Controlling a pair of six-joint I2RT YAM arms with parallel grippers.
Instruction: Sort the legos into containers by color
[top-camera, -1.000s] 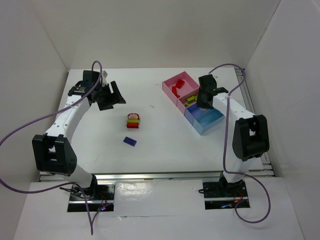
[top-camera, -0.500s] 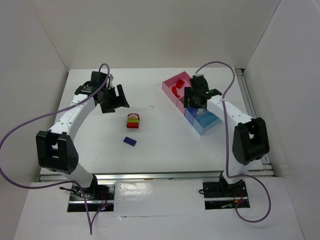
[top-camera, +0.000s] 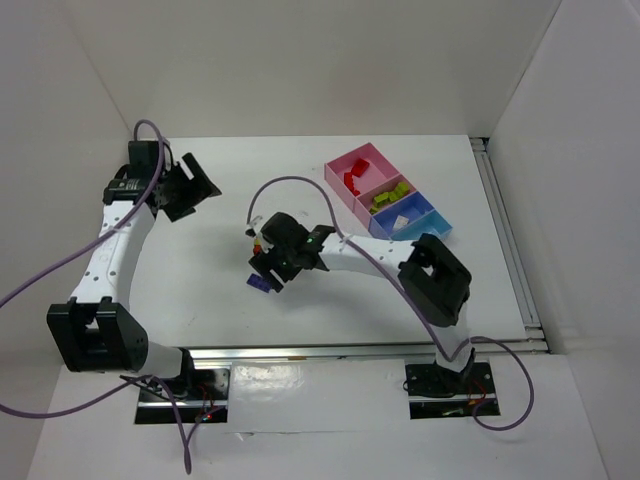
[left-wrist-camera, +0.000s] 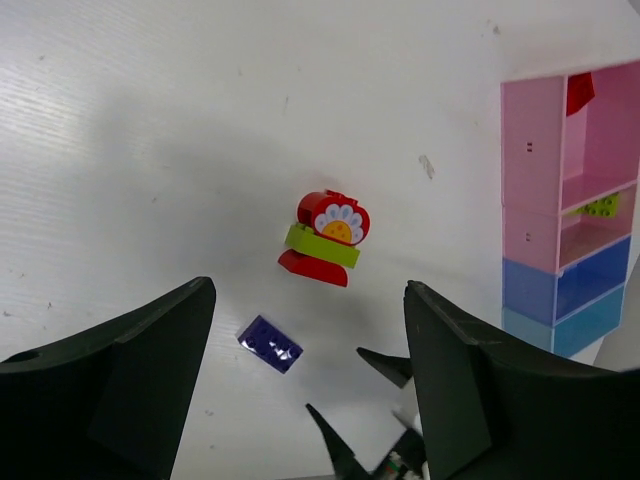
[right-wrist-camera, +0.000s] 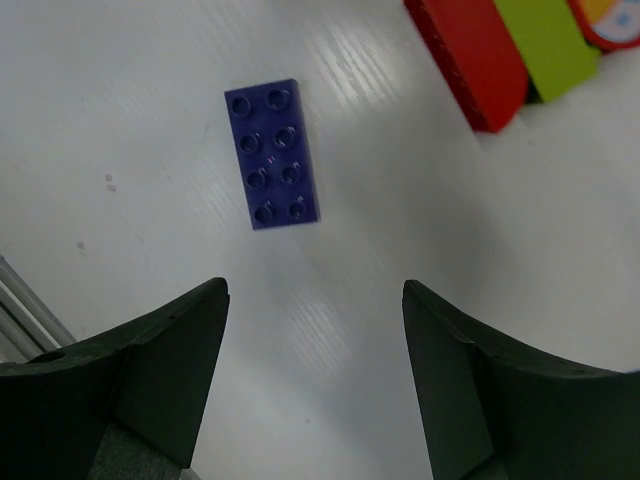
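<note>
A purple brick (top-camera: 261, 284) lies flat on the table. My right gripper (top-camera: 267, 270) hovers just over it, open and empty; in the right wrist view the brick (right-wrist-camera: 273, 153) lies ahead of the open gripper (right-wrist-camera: 312, 300). A small stack (left-wrist-camera: 325, 240) stands behind the purple brick (left-wrist-camera: 270, 344): a red-white round piece, a lime brick and a red brick. The containers (top-camera: 338, 165) sit at the back right, holding red, green and a pale piece in separate boxes. My left gripper (top-camera: 188, 190) is open and empty at the far left, well above the table (left-wrist-camera: 310, 300).
White walls enclose the table on three sides. The right arm stretches across the middle of the table from the right. The containers (left-wrist-camera: 530, 150) show at the right edge of the left wrist view. A metal rail runs along the near edge.
My right arm has swung from above the containers leftward to the purple brick. My left gripper has drawn back to the left, away from the stack.
</note>
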